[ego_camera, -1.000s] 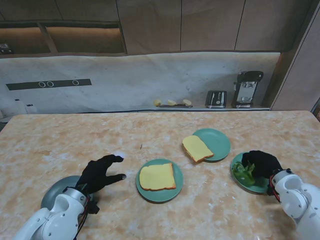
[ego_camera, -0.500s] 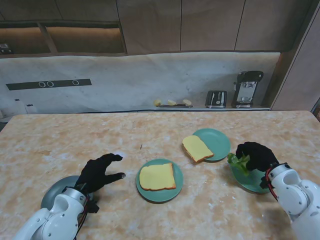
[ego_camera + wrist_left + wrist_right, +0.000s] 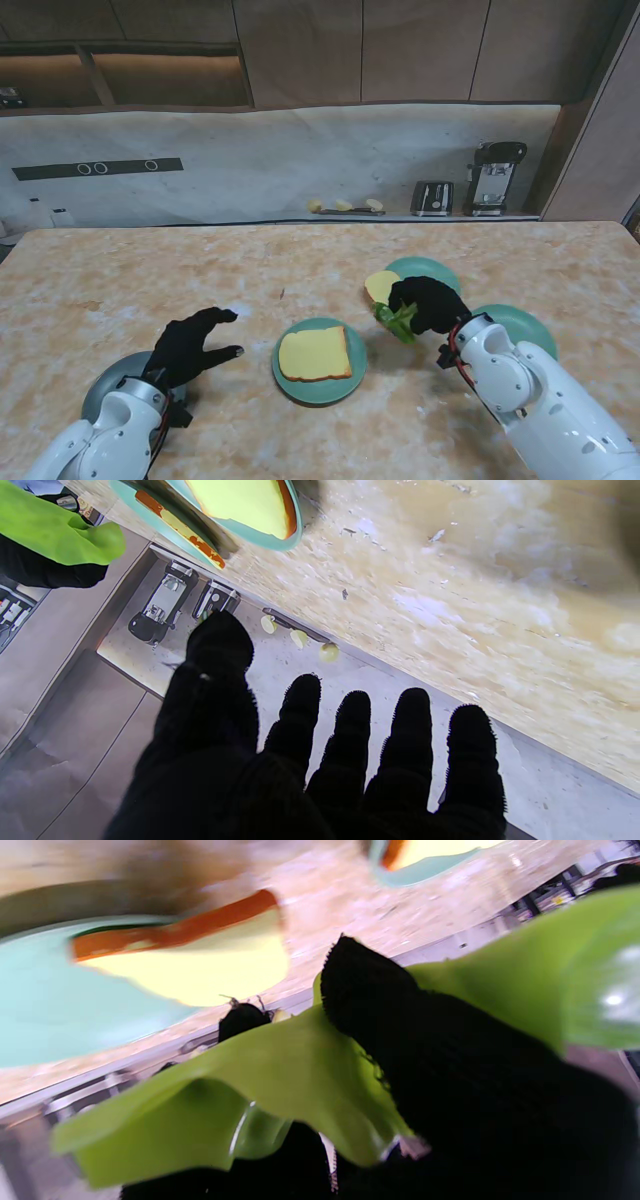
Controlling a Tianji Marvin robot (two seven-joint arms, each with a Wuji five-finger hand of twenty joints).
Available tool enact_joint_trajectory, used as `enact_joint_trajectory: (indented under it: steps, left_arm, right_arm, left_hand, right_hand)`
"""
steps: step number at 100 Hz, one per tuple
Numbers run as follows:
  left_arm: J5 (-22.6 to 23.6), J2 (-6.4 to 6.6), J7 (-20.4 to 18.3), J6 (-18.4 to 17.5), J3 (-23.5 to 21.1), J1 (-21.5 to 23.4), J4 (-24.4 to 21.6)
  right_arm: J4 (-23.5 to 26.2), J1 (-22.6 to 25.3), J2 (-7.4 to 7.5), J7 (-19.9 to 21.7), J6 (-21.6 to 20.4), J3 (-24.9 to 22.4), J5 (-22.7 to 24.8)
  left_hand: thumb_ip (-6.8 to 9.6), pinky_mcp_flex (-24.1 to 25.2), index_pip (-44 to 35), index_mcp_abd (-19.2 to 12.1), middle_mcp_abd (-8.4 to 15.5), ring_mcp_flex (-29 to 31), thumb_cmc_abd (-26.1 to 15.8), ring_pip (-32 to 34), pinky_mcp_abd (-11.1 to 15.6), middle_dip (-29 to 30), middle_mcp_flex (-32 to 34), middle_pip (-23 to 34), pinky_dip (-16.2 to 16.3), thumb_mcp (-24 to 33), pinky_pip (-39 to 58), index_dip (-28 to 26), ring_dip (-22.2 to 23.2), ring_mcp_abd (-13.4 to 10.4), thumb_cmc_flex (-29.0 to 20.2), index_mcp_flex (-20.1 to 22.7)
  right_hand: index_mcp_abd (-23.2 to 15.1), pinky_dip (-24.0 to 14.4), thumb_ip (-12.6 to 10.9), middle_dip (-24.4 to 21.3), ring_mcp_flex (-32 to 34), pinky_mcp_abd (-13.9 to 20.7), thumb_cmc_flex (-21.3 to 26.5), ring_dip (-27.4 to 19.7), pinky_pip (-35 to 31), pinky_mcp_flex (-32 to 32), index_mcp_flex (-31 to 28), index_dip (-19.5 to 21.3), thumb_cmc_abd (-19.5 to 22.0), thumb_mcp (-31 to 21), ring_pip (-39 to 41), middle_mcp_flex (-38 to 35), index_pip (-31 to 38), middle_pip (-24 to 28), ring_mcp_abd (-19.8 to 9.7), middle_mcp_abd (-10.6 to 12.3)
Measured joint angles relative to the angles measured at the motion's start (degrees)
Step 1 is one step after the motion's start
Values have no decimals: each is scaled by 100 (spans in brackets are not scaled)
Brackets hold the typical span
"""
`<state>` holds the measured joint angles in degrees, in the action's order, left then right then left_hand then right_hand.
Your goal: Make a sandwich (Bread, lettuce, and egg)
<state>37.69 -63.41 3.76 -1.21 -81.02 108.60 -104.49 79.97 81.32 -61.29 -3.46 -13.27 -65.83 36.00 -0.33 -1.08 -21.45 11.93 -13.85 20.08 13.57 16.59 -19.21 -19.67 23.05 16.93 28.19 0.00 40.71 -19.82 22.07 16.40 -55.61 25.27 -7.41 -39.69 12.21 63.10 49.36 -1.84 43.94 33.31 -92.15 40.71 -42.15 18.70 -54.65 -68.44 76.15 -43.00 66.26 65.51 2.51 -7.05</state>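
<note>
A slice of bread (image 3: pixel 315 353) lies on a teal plate (image 3: pixel 291 385) in the middle of the table. A second slice (image 3: pixel 379 286) rests on a farther teal plate (image 3: pixel 440 275), partly hidden by my right hand (image 3: pixel 432 303). That hand is shut on a green lettuce leaf (image 3: pixel 396 321) and holds it in the air just right of the middle plate; the leaf (image 3: pixel 280 1075) fills the right wrist view. My left hand (image 3: pixel 192 345) hovers open with fingers spread, left of the middle plate. Its fingers (image 3: pixel 350 740) hold nothing. No egg is visible.
A bare teal plate (image 3: pixel 525 325) sits at the right, behind my right forearm. A grey dish (image 3: pixel 105 390) lies under my left wrist. A toaster (image 3: pixel 432 198), a coffee machine (image 3: pixel 495 178) and small yellow items (image 3: pixel 344 205) stand on the back counter.
My right hand lifted the lettuce off the right plate and carried it left, toward the middle plate. The right plate is now bare. My left hand barely moved.
</note>
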Motion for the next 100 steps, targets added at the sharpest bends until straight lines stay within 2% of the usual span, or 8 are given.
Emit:
enact_joint_trajectory:
  steps: [25,38,52,70,100]
  left_arm:
    - [17,-3,33,0,-63,69,-8]
    - [17,-4,55,-4,-72,80,-8]
    - [19,-6,58,-10,-93,96,-9]
    - [13,-7,64,-39,-109,107,-9]
    - [1,-11,66,-61,-146,124,-9]
  right_arm:
    - [-2,-370,-77,274,-82,804,-304]
    - [-45,-531,-107,268,-63,1170,-302]
    - [-252,-789,-174,117,15,1656,-337]
    - [-738,-1215,-368,-186,171,2147,-453]
    - [-1060,-1517,-570,-332,308,2542,-659]
  left_hand:
    - [0,0,0,0,0,0,0,0,0,0,0,0,0,0,0,0,0,0,0,0]
    - [0,0,0,0,0,0,0,0,0,0,0,0,0,0,0,0,0,0,0,0]
    - [0,0,0,0,0,0,0,0,0,0,0,0,0,0,0,0,0,0,0,0]
    - [0,0,0,0,0,0,0,0,0,0,0,0,0,0,0,0,0,0,0,0]
    - [0,0,0,0,0,0,0,0,0,0,0,0,0,0,0,0,1,0,0,1]
  right_hand:
    - [1,-6,1,0,5,-19,0,0,-2,22,0,0,0,-15,0,-1,1,2,13,-6]
    - [1,-21,1,0,5,-19,0,0,-2,22,-11,0,0,-16,0,-7,2,2,13,-6]
    - [1,-59,1,0,5,-19,0,0,-3,22,-13,0,0,-18,0,-7,2,2,13,-7]
    - [1,-66,1,0,5,-20,1,0,-3,22,-13,0,0,-18,0,-8,5,2,14,-7]
    - [1,-68,1,0,-68,-20,1,0,-3,-40,69,0,0,-18,0,60,27,2,25,-9]
